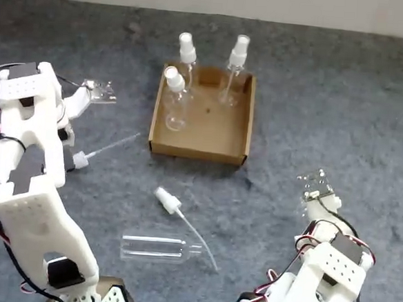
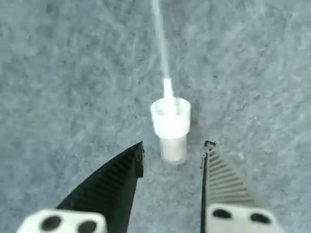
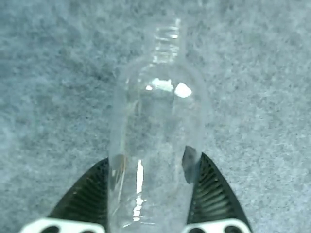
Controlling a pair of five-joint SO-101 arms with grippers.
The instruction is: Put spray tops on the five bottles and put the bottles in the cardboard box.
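One light, slippery bottle sits clenched in our right gripper; our left gripper stands open, tips flanking a featherweight spray top lying on the carpet; we judge its stiff collar the safest hold, not the bendy tube.

We see the desk under a grey, mottled, carpet-like covering — the same fuzzy texture shows close up in both wrist views. A pale strip borders its far edge.
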